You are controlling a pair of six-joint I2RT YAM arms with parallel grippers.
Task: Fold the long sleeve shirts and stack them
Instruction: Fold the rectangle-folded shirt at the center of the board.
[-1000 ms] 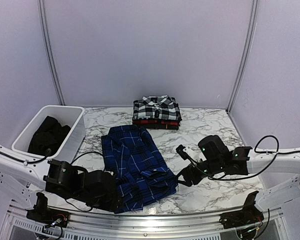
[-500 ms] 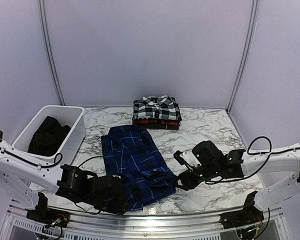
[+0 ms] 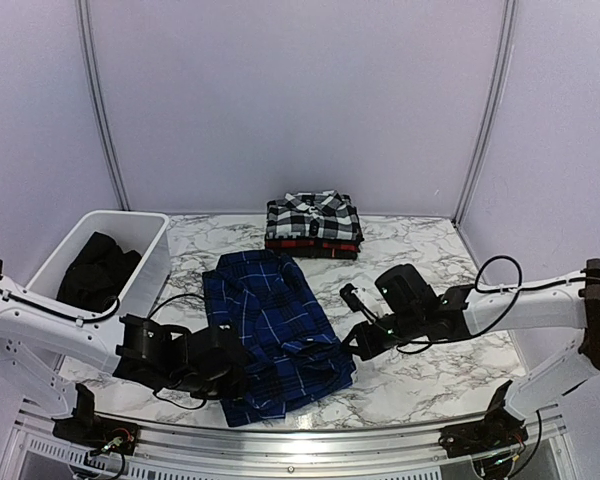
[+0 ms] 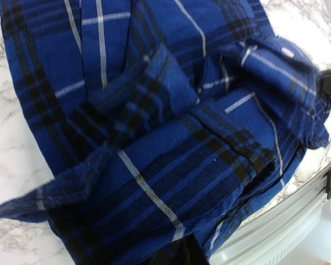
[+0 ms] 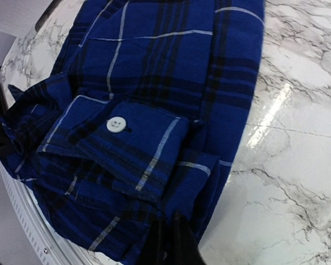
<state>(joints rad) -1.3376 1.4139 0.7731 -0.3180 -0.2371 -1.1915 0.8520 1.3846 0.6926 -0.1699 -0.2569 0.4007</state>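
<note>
Royal blue plaid shirt [image 3: 277,335] — partly folded, buttoned cuff uppermost, lying by the near edge of the tabletop [image 3: 420,255], centre. Left gripper [image 3: 232,376] pinched on its near-left hem; right gripper [image 3: 354,345] pinched on its near-right fold. Black-and-white check shirt [image 3: 313,214] folded atop red-and-black shirt [image 3: 313,246] at the far edge, centre. White tub [image 3: 152,262] at the left edge — dark garment [image 3: 98,272] inside.

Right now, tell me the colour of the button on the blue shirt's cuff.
White: the button on the blue plaid shirt shows clearest in the right wrist view.
</note>
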